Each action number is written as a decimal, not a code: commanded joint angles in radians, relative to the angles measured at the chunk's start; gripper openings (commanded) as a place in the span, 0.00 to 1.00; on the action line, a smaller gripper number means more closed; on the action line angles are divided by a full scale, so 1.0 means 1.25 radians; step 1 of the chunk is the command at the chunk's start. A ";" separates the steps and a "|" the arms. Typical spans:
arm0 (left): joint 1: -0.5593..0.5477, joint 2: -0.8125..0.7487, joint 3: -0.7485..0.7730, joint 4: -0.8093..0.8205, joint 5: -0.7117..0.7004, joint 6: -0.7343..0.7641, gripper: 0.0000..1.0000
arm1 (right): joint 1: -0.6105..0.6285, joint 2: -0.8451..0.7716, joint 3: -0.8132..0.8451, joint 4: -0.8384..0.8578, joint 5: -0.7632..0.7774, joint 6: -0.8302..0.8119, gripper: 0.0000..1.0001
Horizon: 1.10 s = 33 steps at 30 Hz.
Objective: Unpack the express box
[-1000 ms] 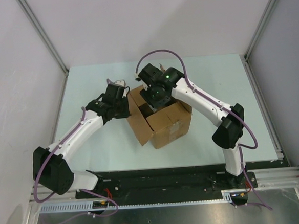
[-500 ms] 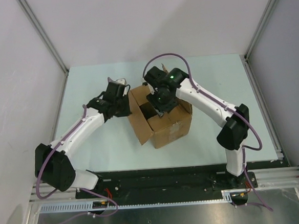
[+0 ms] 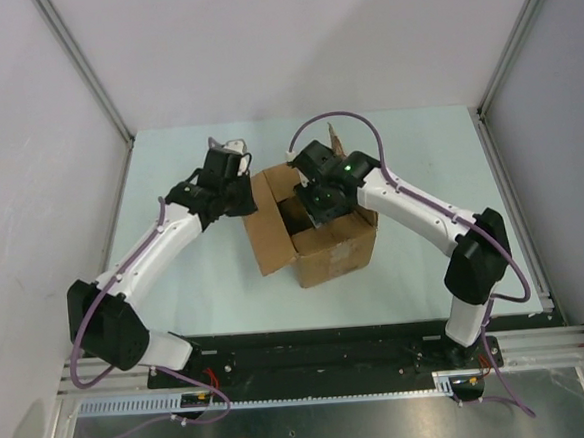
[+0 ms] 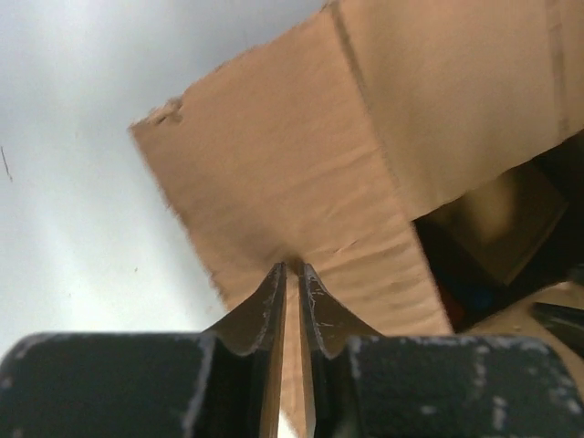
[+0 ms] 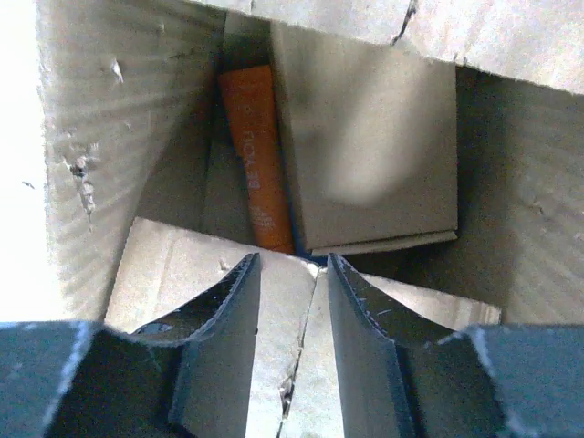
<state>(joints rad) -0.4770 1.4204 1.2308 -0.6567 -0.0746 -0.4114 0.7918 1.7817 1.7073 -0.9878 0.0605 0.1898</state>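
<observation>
The express box [image 3: 336,246], a brown cardboard carton, stands mid-table with its top open. My left gripper [image 3: 241,192] is at the box's left side, shut on the edge of the left flap [image 4: 274,164], which runs between its fingers [image 4: 294,266]. My right gripper [image 3: 317,203] hangs over the box's opening, pointing down inside. Its jaws [image 5: 292,265] stand open with nothing between them, above two inner cardboard flaps [image 5: 182,274] with a seam. Deeper in the box lie an orange item [image 5: 258,160] and a smaller cardboard box [image 5: 374,146].
The pale table [image 3: 196,276] is walled by grey panels on the left, right and back. A back flap [image 3: 337,136] of the box sticks up behind my right wrist. Both arms' bases sit at the near edge [image 3: 321,352].
My right gripper has come forward and down over the box's opening, and its jaws have narrowed a little. My left gripper has shifted slightly back with the flap. The back flap now shows.
</observation>
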 commanded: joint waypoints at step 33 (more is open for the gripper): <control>-0.209 0.135 0.111 0.149 0.000 0.147 0.18 | -0.182 -0.391 -0.409 0.386 0.217 0.135 0.50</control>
<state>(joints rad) -0.7139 1.5902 1.4143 -0.5125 0.0662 -0.2752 0.5919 1.2858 1.2259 -0.5426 0.3099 0.3470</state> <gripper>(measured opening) 0.169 0.468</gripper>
